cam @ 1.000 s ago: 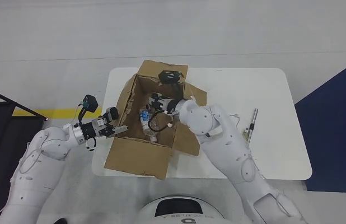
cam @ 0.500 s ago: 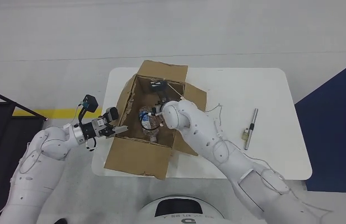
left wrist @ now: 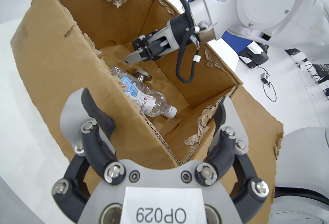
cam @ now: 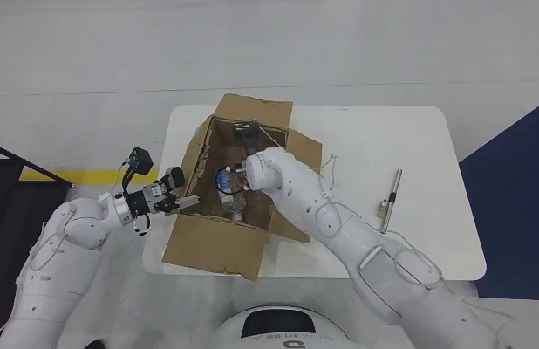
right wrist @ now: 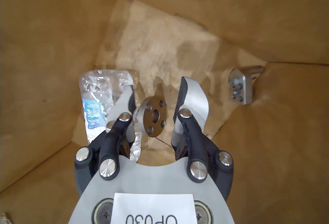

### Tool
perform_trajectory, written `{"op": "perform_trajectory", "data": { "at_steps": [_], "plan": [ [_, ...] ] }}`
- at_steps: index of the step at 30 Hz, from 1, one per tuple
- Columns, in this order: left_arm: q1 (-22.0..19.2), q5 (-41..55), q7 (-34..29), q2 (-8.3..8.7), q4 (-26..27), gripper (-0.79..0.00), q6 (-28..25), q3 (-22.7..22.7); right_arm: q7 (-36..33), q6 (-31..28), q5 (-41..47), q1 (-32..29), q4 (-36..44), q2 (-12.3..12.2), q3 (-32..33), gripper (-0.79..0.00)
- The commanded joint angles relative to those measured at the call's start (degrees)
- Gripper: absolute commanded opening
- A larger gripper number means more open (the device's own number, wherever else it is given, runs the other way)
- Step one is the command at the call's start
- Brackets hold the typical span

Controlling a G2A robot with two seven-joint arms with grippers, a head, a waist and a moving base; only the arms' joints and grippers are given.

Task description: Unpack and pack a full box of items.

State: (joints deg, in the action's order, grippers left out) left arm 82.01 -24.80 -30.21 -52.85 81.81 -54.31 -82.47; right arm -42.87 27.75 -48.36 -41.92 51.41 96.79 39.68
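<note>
Pale grey floor lies around a white tabletop (cam: 409, 174), and on its left half stands an open cardboard box (cam: 252, 109) with torn flaps folded outward on all sides. On the box floor a crumpled clear plastic bottle (left wrist: 142, 96) with a blue and white label lies on its side, cap end toward the near corner. Just beside the bottle sits a round metal disc (right wrist: 151, 117) with a centre hole and a ring of smaller holes. A small metal bracket (right wrist: 243, 87) with several holes leans in a corner of the box, well apart from the disc. The right arm is down inside the box. The right hand (right wrist: 157, 85) hangs just above the disc with its fingers partly spread and nothing held between them. The disc shows in the gap between the fingers, and one finger is also close against the bottle; whether either finger touches the disc cannot be told. The left hand (left wrist: 154, 100) hovers outside the box, near the corner of its left wall, spread wide and empty, pointing toward the opening. On the right half of the tabletop, well apart from the box, lies a slim metal rod (cam: 390, 201).
</note>
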Motion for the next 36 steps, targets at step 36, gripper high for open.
{"op": "perform_trajectory", "data": {
  "at_steps": [36],
  "plan": [
    [0.0,0.0,0.0,0.0,0.0,0.0,0.0,0.0,-0.6,-4.0,-5.3,-43.4,66.4,-11.6,47.2,0.0]
  ]
}}
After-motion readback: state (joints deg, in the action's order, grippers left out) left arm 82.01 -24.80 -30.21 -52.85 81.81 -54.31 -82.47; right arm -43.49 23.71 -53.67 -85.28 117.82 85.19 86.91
